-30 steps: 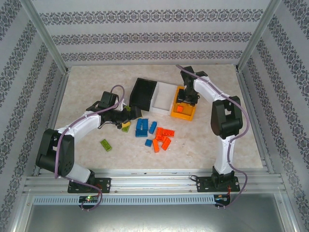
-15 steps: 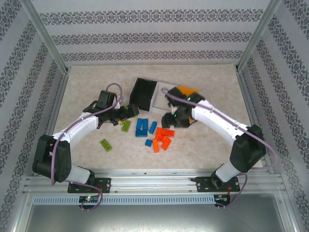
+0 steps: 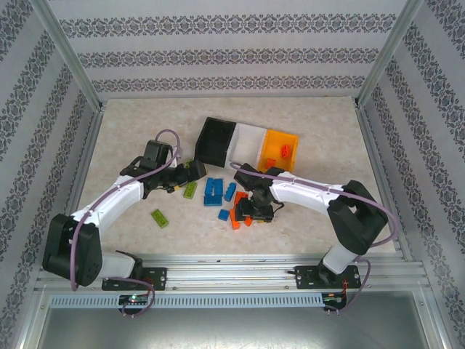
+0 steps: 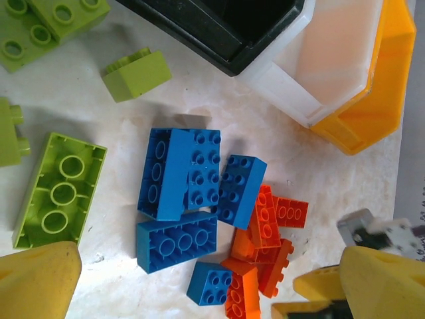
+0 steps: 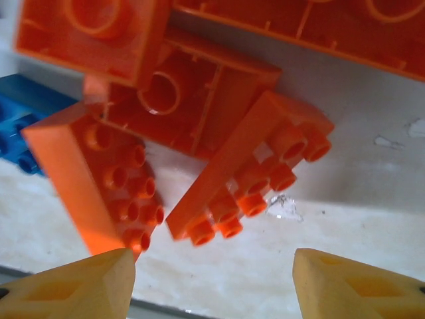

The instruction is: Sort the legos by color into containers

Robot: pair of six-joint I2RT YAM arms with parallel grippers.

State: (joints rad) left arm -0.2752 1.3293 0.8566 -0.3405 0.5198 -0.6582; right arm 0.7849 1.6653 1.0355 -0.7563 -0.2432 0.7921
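Observation:
Loose legos lie in front of the containers: blue bricks (image 3: 213, 191), an orange pile (image 3: 237, 217) and lime green bricks (image 3: 160, 217). The black (image 3: 216, 142), white (image 3: 251, 139) and orange-yellow (image 3: 279, 150) bins stand in a row, with orange bricks (image 3: 285, 151) in the last. My left gripper (image 3: 192, 171) hovers open left of the blue bricks (image 4: 178, 173). Low over the orange pile, my right gripper (image 3: 251, 211) is open; a side-lying orange brick (image 5: 252, 173) sits just ahead of its empty fingertips (image 5: 73, 286).
Lime green bricks (image 4: 60, 189) lie left of the blue ones, near the black bin's (image 4: 232, 26) corner. The two arms are close together over the brick cluster. Patterned walls and metal posts enclose the table (image 3: 327, 218), whose right and far-left parts are bare.
My right arm has swung from over the orange-yellow bin down to the orange pile on the table. The left gripper has barely moved.

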